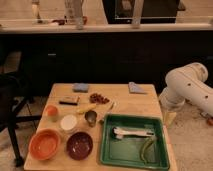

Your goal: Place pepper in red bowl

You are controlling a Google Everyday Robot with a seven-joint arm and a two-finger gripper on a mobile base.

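Note:
The pepper [146, 149], slim, curved and green, lies in the right part of the green tray [107, 150] on the wooden table. The red bowl [45, 144], bright orange-red with a paler inside, stands at the table's front left corner with nothing in it. My white arm [186, 86] bends in from the right, beside the table's right edge and well apart from both. The gripper itself hangs open at the arm's end, by the table's right edge.
A dark maroon bowl [79, 145] sits right of the red bowl. Behind them stand a white lid-like disc [68, 122], a small orange cup [51, 111], a metal cup [91, 117] and a yellow item [85, 108]. A white utensil [132, 132] lies in the tray. Two blue cloths [80, 87] lie at the far edge.

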